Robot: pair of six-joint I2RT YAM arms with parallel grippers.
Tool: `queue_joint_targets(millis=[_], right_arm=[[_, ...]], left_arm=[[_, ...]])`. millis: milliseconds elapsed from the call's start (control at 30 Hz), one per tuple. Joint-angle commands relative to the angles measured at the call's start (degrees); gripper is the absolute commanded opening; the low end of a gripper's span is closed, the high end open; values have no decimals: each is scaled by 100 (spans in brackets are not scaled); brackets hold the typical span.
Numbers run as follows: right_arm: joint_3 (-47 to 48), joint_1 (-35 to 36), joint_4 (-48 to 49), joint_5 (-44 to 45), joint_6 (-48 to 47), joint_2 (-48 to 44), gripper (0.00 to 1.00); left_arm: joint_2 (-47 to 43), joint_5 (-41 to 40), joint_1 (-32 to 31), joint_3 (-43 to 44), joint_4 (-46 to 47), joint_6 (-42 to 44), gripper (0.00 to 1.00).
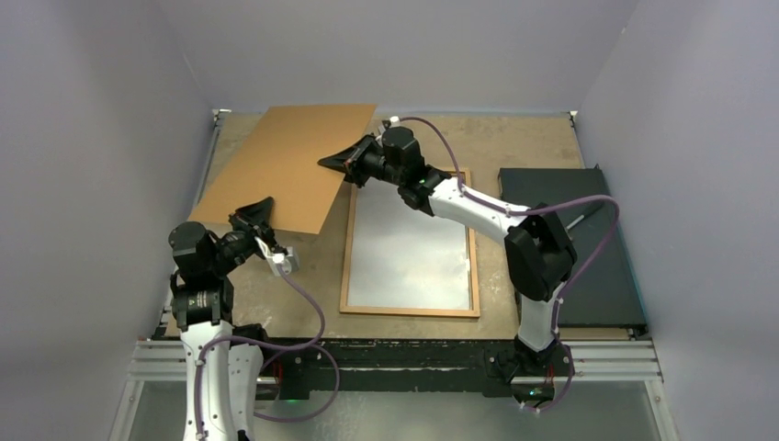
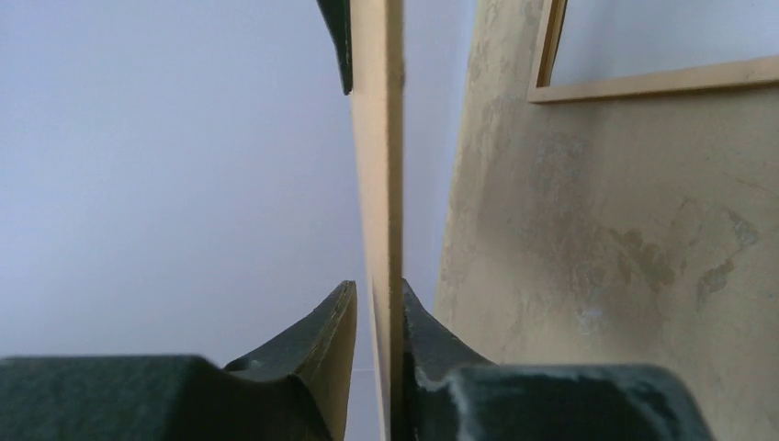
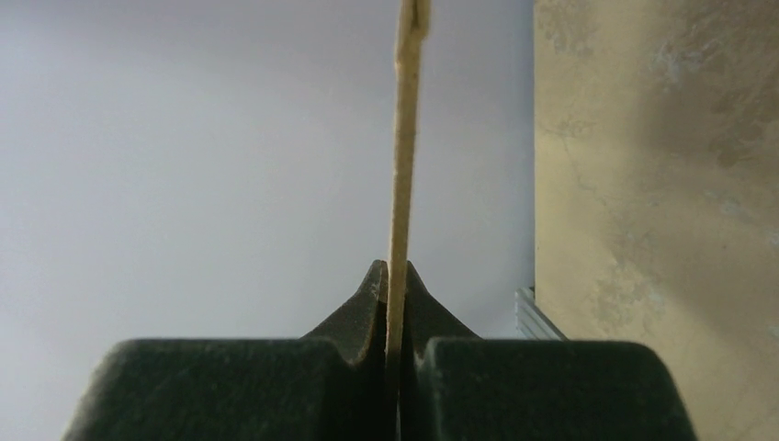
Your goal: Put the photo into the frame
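The right gripper is clamped on the backing board. Its own wrist camera shows this plainly: both dark, wedge-shaped fingers press the board's thin tan edge with no gap. The left gripper straddles the same board at another edge. In the left wrist view one finger lies against the board, while a sliver of grey wall shows between the other finger and the board, so the jaws are nearly closed but not clamped.

Only the overhead camera shows the board's face, a plain, matte brown rectangle. It is raised off the table and tilted, with the right gripper at its right edge and the left gripper at its near edge. The wrist views see it edge-on as a narrow pale strip with a slightly fibrous look.

The frame lies flat on the table between the two arms, just right of the raised board, in portrait orientation. Its rails are thin orange-brown wood. A smooth grey-white pale sheet fills its opening. No printed side is visible, so I cannot tell whether this is the photo. The left wrist view catches one corner of the frame.

The tabletop is mottled and worn tan. A matte black slab lies right of the frame, partly under the right arm
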Motion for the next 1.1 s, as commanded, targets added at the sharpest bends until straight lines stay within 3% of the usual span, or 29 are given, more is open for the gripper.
queue_joint_targets(millis=[0, 33, 133, 300, 433, 567, 667, 733, 800, 867, 1067], right_arm=[[268, 225, 827, -280, -21, 0, 0], [305, 243, 808, -364, -91, 27, 0], [205, 245, 541, -510, -525, -89, 18], [-72, 189, -61, -992, -1738, -494, 65], [-22, 26, -627, -1385, -2945, -738, 97], [164, -285, -1342, -2079, -4299, -916, 99], [502, -312, -2456, -2440, -6046, -1120, 99], [451, -247, -2953, -1830, -7514, -1489, 99], [-331, -61, -2515, -740, -8466, -2131, 99], [-1118, -49, -2008, -548, -9241, -2579, 99], [-1408, -48, -1640, -33, -11547, -2753, 99]], left_arm=[[-13, 372, -36, 18, 79, 534, 8], [-33, 356, -37, 5, 109, 572, 0], [-44, 184, -40, -22, 316, 440, 0], [-25, 68, -36, -52, 663, 264, 0], [30, 121, -36, -7, 688, 336, 0], [126, 82, -37, 128, 530, 443, 0], [215, 59, -36, 273, 365, 483, 0], [266, 79, -36, 345, 296, 500, 0], [333, 160, -39, 450, 129, 600, 0], [414, 282, -36, 595, -200, 856, 0], [614, 598, -37, 1089, -1297, 1570, 0]])
